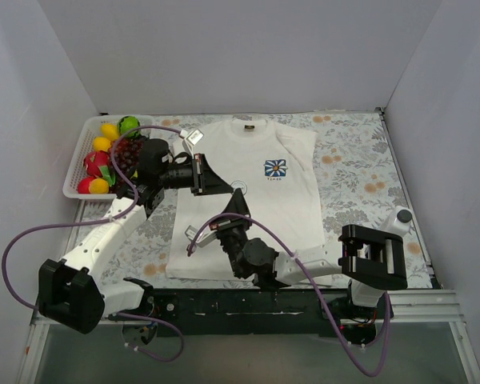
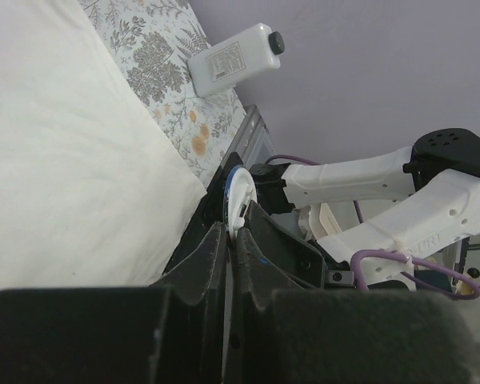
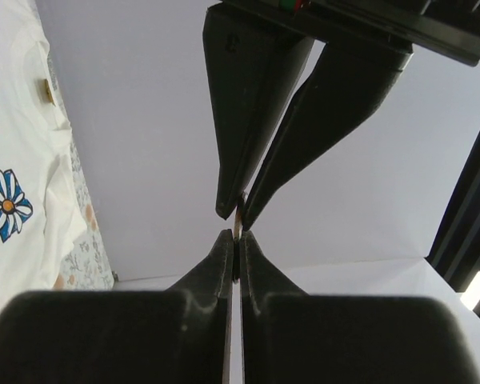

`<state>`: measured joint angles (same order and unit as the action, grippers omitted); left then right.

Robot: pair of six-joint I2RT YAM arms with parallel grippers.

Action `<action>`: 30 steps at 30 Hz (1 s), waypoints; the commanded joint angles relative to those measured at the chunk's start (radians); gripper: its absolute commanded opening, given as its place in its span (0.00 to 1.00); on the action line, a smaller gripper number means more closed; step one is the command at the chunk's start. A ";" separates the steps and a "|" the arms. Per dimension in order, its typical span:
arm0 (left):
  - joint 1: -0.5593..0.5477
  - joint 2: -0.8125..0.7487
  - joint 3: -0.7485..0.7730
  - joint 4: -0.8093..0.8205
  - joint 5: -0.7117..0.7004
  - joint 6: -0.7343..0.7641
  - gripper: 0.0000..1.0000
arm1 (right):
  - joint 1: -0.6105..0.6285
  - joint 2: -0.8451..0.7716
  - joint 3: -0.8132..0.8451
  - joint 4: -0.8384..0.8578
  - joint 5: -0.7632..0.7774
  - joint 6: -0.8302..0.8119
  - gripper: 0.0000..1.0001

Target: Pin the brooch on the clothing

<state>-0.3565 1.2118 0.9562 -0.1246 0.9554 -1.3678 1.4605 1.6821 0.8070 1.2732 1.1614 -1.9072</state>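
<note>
The white T-shirt [image 1: 292, 212] lies flat on the floral cloth, its blue-and-white logo [image 1: 275, 169] on the chest. It also shows in the left wrist view [image 2: 64, 160] and the right wrist view [image 3: 16, 120]. My left gripper [image 1: 229, 190] and right gripper [image 1: 238, 197] meet tip to tip above the shirt's middle. The brooch [image 3: 238, 218] shows edge-on as a thin brownish sliver, pinched by my right gripper [image 3: 237, 236] from below and by the left fingers [image 3: 232, 192] from above. My left gripper [image 2: 234, 234] is shut; a small white round piece [image 2: 240, 200] sits just past its tips.
A white basket [image 1: 74, 172] of toy fruit stands at the back left. The grey floral cloth [image 1: 360, 160] covers the table. Purple cables [image 1: 16, 240] loop beside both arms. The right arm's black and white links [image 1: 374, 256] lie at the near right.
</note>
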 commanded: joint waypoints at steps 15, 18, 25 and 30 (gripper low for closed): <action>0.007 0.003 0.047 -0.136 -0.248 0.107 0.00 | 0.008 -0.255 -0.029 0.398 0.122 0.269 0.98; 0.007 -0.006 0.056 -0.167 -0.291 0.131 0.00 | 0.006 -0.314 -0.042 0.204 0.109 0.420 0.98; 0.005 -0.018 0.092 -0.251 -0.362 0.200 0.00 | -0.028 -0.579 0.064 -0.831 -0.161 1.276 0.98; 0.007 -0.032 0.090 -0.264 -0.350 0.225 0.00 | -0.195 -0.694 0.121 -1.143 -0.570 1.566 0.98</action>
<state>-0.3515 1.2190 1.0130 -0.3584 0.6197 -1.1904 1.3777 1.0714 0.8558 0.4622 0.9382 -0.7094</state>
